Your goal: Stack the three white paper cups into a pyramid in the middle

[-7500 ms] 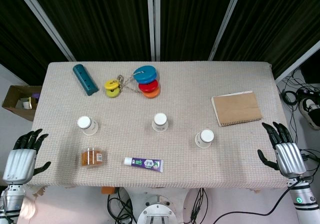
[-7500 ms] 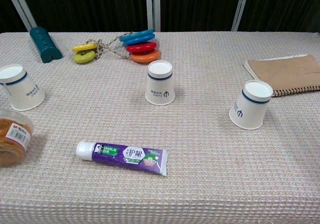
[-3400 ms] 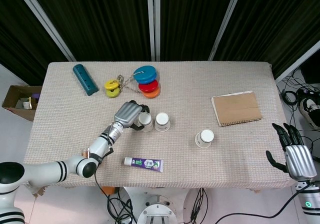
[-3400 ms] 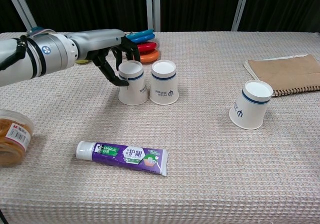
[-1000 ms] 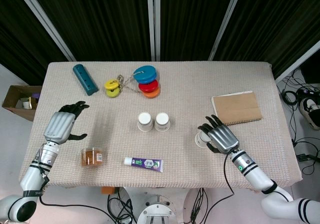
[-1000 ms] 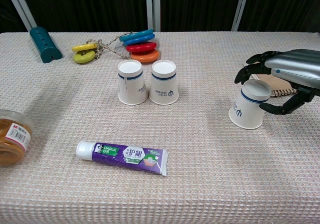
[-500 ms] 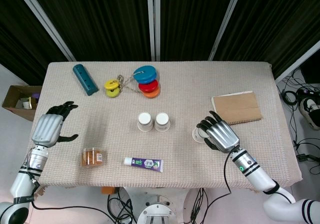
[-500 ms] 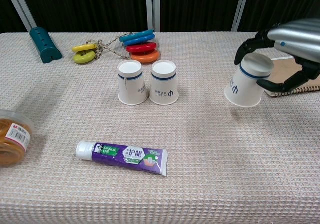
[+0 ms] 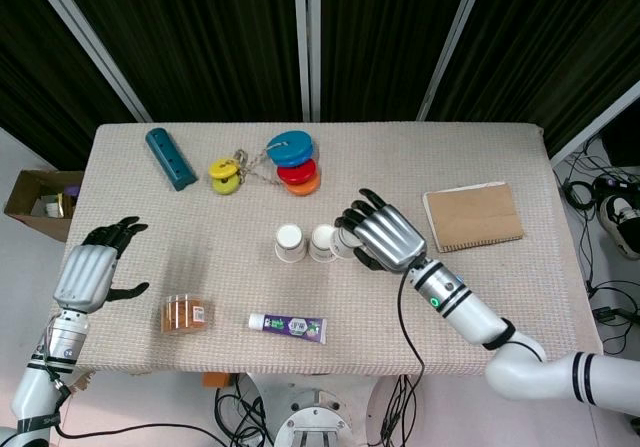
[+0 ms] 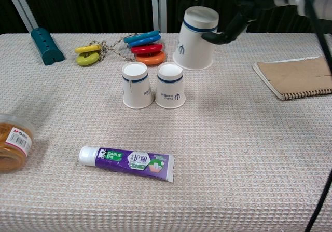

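Observation:
Two white paper cups stand upside down and touching in the middle of the table, the left one (image 10: 136, 84) (image 9: 289, 243) and the right one (image 10: 170, 85) (image 9: 322, 242). My right hand (image 9: 383, 237) (image 10: 234, 3) holds the third cup (image 10: 196, 38) upside down in the air, above and a little right of the pair. In the head view that cup (image 9: 343, 244) is mostly hidden under the hand. My left hand (image 9: 89, 271) hovers with fingers spread at the table's left edge, holding nothing.
A toothpaste tube (image 10: 127, 162) lies in front of the cups and an orange-filled jar (image 10: 11, 146) sits front left. Coloured rings (image 10: 145, 46) and a teal block (image 10: 46, 45) lie at the back. A brown notebook (image 10: 302, 76) is at the right.
My right hand has carried the third cup up and leftward from the right side to above the pair. My left hand has drawn back a little toward the table's left edge.

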{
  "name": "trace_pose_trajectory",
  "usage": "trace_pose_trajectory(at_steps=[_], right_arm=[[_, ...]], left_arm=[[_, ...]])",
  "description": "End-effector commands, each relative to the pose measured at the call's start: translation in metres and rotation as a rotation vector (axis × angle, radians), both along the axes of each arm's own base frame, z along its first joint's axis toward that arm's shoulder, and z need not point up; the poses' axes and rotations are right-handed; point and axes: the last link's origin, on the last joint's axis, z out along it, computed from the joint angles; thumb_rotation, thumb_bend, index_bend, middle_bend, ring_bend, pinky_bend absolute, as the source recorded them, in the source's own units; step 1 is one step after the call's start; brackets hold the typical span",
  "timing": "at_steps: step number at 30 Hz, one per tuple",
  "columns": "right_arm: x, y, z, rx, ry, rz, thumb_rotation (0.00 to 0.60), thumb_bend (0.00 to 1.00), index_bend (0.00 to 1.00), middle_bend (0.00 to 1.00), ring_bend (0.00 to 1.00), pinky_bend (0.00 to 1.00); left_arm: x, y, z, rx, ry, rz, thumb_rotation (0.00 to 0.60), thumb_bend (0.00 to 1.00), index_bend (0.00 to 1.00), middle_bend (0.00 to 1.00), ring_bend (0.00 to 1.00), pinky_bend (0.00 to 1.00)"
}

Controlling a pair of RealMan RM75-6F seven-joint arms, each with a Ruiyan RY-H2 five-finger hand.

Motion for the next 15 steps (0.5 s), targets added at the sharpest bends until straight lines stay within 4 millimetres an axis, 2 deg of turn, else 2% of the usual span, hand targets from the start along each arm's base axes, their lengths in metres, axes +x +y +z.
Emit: trace_pose_trajectory(at_steps=[1,7,15], right_arm=[[0.037,-0.021,-0.033,0.05,0.01,-0.002,0.6,0.46,0.5,0.44,0.2,0.15],[0.055,-0.032,-0.053,0.069,0.014,-0.031,0.6,0.46,0.5,0.43,0.2,0.15],[0.062,-0.036,-0.059,0.061,0.036,-0.045,0.6,0.46,0.5,0.41,0.2,0.15]], left_arm=[[-0.006,-0.002,-0.001,-0.004,-0.006,0.019,0.6,0.09,0.18,0.12,0.19,0.21],[-0.018,-0.005,-0.002,-0.013,-0.017,0.055,0.6,0.09,0.18,0.12,0.19,0.21],[-0.024,-0.008,0.001,-0.006,-0.027,0.069,0.6,0.09,0.18,0.12,0.19,0.21]])
